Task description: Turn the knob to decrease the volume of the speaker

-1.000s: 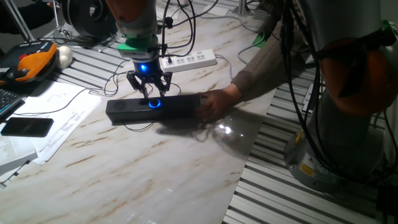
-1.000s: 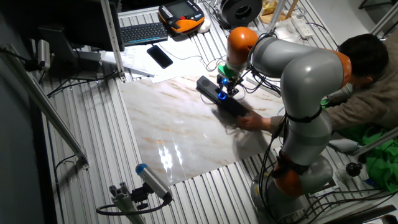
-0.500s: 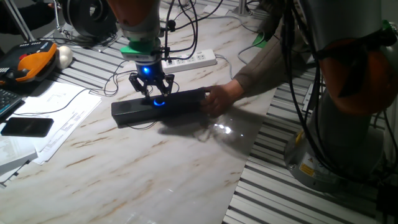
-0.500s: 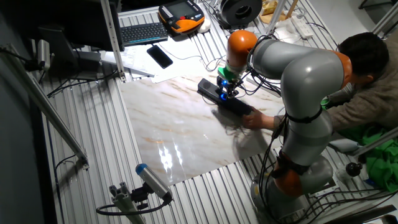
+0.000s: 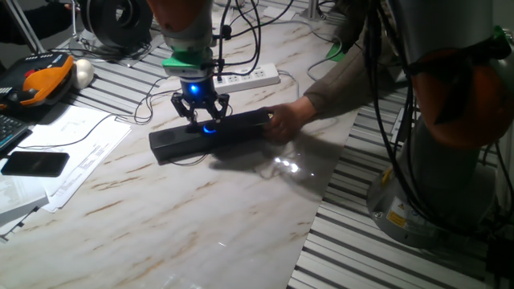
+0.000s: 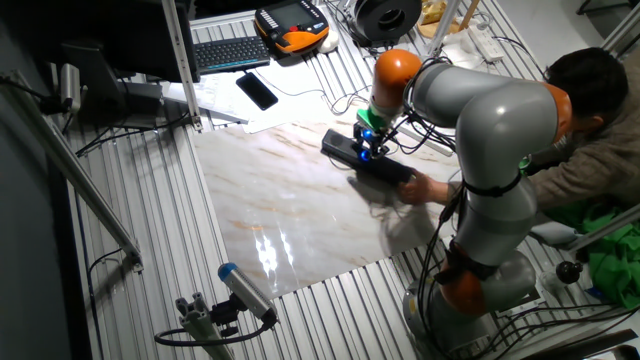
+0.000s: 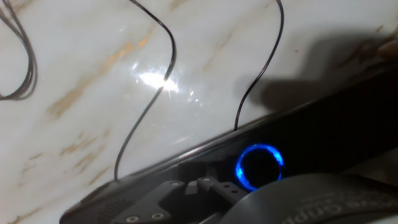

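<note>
The speaker (image 5: 210,135) is a long black bar lying on the marble table (image 5: 201,217), its right end angled away. The knob (image 5: 207,128) glows blue at its middle. My gripper (image 5: 201,122) comes straight down on the knob, fingers part open on either side of the glow. From the other side the gripper (image 6: 366,151) sits over the speaker (image 6: 368,162). The hand view shows the knob (image 7: 259,166) as a blue ring in the speaker (image 7: 348,124) top, with a fingertip (image 7: 202,185) just left of it.
A person's hand (image 5: 283,124) holds the speaker's right end, also seen as the hand (image 6: 418,188). A white power strip (image 5: 245,78) and thin cables (image 7: 146,106) lie behind the speaker. Papers and a phone (image 5: 34,164) are at the left.
The speaker has slid right and turned, its right end swinging away. My gripper moved right with it, staying on the knob. The person's hand followed the speaker's end.
</note>
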`<state>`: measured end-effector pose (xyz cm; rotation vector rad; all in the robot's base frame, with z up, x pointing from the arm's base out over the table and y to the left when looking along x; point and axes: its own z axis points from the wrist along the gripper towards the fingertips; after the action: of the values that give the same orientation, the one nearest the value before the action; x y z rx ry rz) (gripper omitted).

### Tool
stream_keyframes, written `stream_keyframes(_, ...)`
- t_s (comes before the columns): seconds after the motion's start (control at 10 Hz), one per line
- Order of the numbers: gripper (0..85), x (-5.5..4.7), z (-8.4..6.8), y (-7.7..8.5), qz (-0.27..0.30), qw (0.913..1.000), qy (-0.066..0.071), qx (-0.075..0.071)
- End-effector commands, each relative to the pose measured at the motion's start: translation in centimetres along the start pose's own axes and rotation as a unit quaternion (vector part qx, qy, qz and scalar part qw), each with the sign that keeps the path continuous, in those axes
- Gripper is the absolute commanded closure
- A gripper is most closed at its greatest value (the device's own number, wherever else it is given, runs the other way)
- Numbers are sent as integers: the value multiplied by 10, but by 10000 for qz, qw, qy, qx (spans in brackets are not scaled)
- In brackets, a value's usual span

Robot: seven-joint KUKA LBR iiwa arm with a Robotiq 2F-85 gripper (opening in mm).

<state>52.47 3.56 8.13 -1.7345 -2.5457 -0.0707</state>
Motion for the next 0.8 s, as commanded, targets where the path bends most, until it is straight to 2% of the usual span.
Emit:
stream_keyframes(0.0,340,-2,0,-3,-30,10000,15,-4)
stream_keyframes(0.1,340,-4,1,-6,-46,10000,51,-19)
stream_keyframes(0.7,340,-10,1,-11,-184,9998,60,-56)
